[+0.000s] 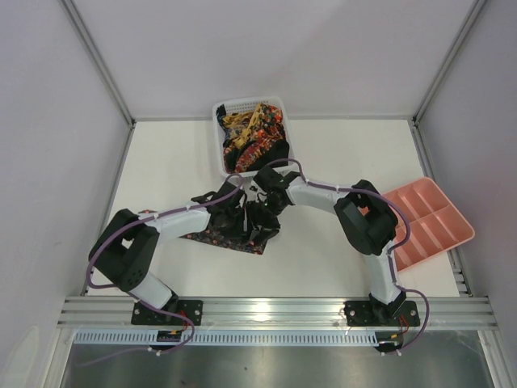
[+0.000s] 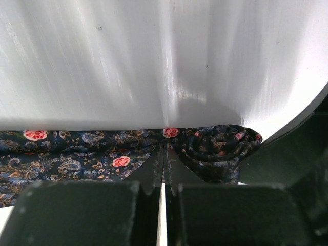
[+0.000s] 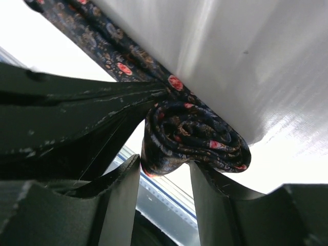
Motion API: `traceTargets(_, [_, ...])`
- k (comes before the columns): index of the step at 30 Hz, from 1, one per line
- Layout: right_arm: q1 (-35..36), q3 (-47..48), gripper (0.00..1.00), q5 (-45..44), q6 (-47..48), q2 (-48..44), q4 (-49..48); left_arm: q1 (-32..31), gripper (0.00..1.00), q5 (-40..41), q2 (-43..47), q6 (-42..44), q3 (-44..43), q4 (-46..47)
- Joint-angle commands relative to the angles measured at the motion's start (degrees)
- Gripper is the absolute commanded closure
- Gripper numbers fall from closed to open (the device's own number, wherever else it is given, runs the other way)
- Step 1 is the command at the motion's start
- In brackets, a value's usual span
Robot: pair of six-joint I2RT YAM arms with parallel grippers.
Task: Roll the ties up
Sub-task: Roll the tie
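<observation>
The left gripper [image 2: 164, 154], clamped shut, is pinning the soft, probably slippery tie [image 2: 77, 154] beside its rolled end [image 3: 195, 136], which the right gripper [image 3: 165, 163] is straddling, jaws parted; hold it by its sides.

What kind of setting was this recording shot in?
Probably a lab robot cell, not a home or shop: plain white panel walls, an aluminium mounting rail carrying the arm bases, and a white table.
</observation>
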State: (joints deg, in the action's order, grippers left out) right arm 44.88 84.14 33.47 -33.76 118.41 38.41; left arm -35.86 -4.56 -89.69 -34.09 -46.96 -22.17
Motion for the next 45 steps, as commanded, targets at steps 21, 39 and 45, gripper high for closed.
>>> traceTargets(21, [-2.0,-10.9,0.59,9.8,1.9,-6.6,-20.3,1.1,0.99,-1.9,3.9,0.6,-0.2,-3.0])
traceTargets(39, [-0.9,-12.1,0.92,11.5,0.8,0.6,-26.0,1.1,0.99,-0.4,5.0,-0.7,1.2,-4.1])
traceTargets(45, [-0.9,-12.8,0.94,10.8,1.0,1.6,-26.3,1.1,0.99,1.8,9.4,-0.3,0.4,-7.3])
